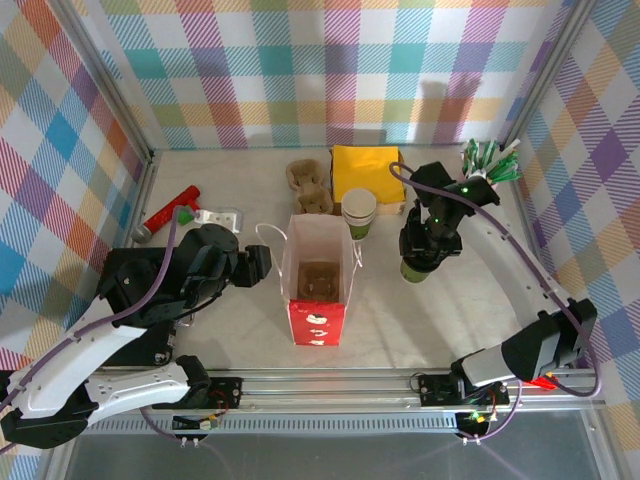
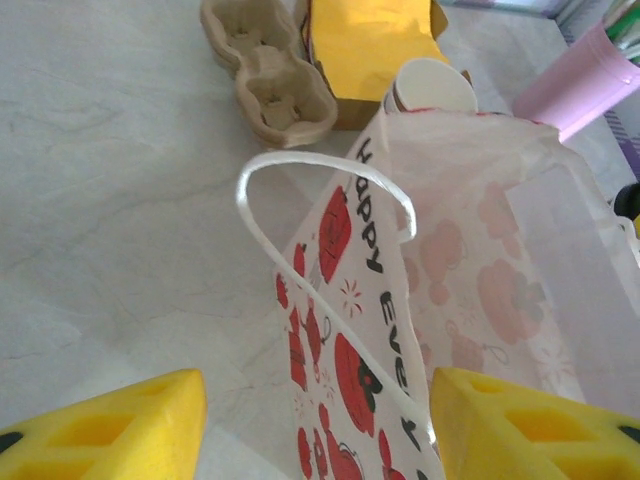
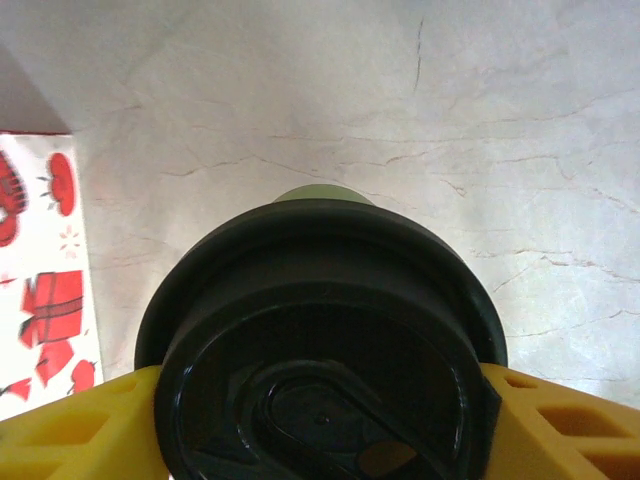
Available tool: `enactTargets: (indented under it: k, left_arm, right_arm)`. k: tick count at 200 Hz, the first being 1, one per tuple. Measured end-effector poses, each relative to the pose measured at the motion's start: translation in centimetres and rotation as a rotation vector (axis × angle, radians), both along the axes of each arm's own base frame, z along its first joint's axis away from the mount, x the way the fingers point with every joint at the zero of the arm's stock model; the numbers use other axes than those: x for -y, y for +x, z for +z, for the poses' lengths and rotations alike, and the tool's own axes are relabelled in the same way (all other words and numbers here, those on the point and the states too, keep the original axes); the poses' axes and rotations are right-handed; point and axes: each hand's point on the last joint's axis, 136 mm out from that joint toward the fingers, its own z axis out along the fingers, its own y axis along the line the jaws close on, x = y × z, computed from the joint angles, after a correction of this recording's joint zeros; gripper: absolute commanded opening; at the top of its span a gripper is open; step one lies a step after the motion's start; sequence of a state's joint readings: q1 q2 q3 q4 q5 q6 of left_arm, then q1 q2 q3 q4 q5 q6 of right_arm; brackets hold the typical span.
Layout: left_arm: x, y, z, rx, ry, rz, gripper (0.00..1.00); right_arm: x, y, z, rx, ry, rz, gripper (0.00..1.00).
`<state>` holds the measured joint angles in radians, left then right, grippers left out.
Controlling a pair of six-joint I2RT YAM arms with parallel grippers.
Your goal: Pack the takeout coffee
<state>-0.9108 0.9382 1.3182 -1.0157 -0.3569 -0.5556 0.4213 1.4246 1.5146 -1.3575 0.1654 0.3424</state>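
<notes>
Here, right tool [image 1: 425, 250] clasps takeout coffee [image 3: 320, 340]; bag [image 1: 316, 322] holds cardboard [image 1: 320, 280]

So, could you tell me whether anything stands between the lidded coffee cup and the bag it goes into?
Nothing visible does. The takeout coffee, sitting inside the right gripper, has only bare table between it and the open bag. The stack of lidless cups stands farther back, off that line.

Black-and-white arms [image 1: 110, 345], purple cables [image 1: 170, 250], yellow pincer fingers [image 2: 110, 430]
</notes>
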Motion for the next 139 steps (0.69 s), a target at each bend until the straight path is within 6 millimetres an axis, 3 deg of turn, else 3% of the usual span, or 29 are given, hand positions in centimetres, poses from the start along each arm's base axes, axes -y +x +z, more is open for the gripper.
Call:
enactTargets:
  k: [44,71,102,139]
  left_arm:
    - [1.9,-1.0,-0.4,-0.051,-0.055,-0.097,0.54]
    - [3.3,-1.9,-2.4,-0.11,-0.072,-0.165,0.51]
    - [4.9,-3.4,-4.6,-0.174,-0.093,-0.243,0.48]
    - [6.2,-5.3,-5.4,-0.196,-0.139,-0.325,0.45]
  right_arm:
    - [-0.9,-1.0,4.7,0.07,0.002,0.022,0.64]
    - [-1.5,-1.5,7.5,0.121,0.006,0.033,0.63]
    - [-2.1,-1.4,9.6,0.164,0.011,0.032,0.63]
    - [-4.1,0.0,11.5,0.224,0.035,0.042,0.64]
